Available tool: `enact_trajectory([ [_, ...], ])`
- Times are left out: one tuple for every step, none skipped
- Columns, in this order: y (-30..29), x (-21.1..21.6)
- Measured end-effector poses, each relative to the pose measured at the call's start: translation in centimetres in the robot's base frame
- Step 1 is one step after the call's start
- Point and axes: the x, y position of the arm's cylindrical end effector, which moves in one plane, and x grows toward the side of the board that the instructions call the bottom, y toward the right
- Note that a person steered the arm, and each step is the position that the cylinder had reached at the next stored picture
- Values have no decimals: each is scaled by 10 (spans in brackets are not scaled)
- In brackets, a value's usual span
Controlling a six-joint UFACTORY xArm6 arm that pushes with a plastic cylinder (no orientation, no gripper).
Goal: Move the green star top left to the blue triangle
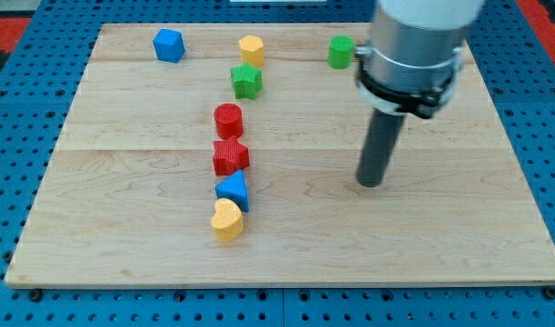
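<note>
Touching bare board (pixel 123 227): my tip (pixel 371 184)

Board (pixel 123 227) is looking like pale wood, smooth, grain lines showing. Blocks, e.g. green star (pixel 246 81) and blue triangle (pixel 232 191), are looking like matt painted pieces. Rod is showing dark matt; collar (pixel 413 36) above is showing smooth grey metal.

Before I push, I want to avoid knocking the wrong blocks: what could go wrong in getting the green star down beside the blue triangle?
1. The red cylinder and red star sit directly between the green star and the blue triangle, so a straight push would likely shove them along.
2. The yellow heart touches the triangle and may get displaced.
3. My tip is far to the view's right, and the yellow block crowds the star's upper side.
</note>
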Motion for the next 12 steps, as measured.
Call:
enact_trajectory([
  [-35,-30],
  [-37,-93],
  [-64,-152],
  [-118,-179],
  [-208,-179],
  [-256,-154],
  [-229,-105],
  [-227,-88],
  [-201,-102],
  [-232,-71],
  [-241,-22],
  [-247,16],
])
